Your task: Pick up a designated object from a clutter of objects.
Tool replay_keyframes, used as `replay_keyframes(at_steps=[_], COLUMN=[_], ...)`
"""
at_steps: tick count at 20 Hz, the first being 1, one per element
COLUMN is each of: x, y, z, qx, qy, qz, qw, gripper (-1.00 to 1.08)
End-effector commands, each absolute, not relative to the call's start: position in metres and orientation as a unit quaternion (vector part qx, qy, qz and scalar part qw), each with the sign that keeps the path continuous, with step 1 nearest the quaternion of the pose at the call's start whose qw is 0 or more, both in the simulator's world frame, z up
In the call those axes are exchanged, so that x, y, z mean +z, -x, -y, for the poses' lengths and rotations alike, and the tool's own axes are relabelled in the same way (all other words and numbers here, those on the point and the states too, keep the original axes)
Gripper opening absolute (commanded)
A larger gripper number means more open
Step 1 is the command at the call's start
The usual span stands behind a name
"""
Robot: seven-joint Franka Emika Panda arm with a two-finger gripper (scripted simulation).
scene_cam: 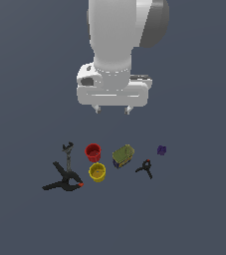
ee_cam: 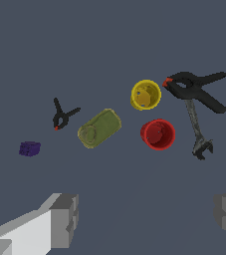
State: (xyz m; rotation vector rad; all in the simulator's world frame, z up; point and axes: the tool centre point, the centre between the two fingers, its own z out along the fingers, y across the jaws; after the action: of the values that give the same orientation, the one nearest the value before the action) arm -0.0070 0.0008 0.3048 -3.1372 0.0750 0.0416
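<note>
The designated object, a small dark purple block (scene_cam: 162,150) (ee_cam: 30,148), lies alone at the exterior view's right end of the clutter. My gripper (scene_cam: 113,109) (ee_cam: 147,219) hangs open well above the surface, over the red cup's side of the row, with nothing between its fingers (ee_cam: 64,219). The clutter spreads in a row: large black clamp and grey wrench, red cup (scene_cam: 93,152) (ee_cam: 158,134), yellow cup (scene_cam: 97,172) (ee_cam: 146,94), olive-yellow box (scene_cam: 123,156) (ee_cam: 99,128) and small black clamp (scene_cam: 145,168) (ee_cam: 62,115).
The objects lie on a flat dark grey surface (scene_cam: 194,209). The small clamp is the purple block's nearest neighbour, a short gap away. The wrench touches the large clamp's handles.
</note>
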Motion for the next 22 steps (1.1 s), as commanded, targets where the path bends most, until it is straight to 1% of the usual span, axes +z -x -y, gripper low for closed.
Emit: replay_keyframes(at_steps=[1,15,22], x=[0.305,0.298,0.281], y=[0.007,0.006,-0.001], z=[-0.001,-0.001,-0.018], qx=[0.013,0.016,0.016], qy=[1.000,1.000,1.000], qz=[-0.024,-0.015,-0.025], qw=[0.002,0.012,0.007], gripper=[1.00,1.00,1.00])
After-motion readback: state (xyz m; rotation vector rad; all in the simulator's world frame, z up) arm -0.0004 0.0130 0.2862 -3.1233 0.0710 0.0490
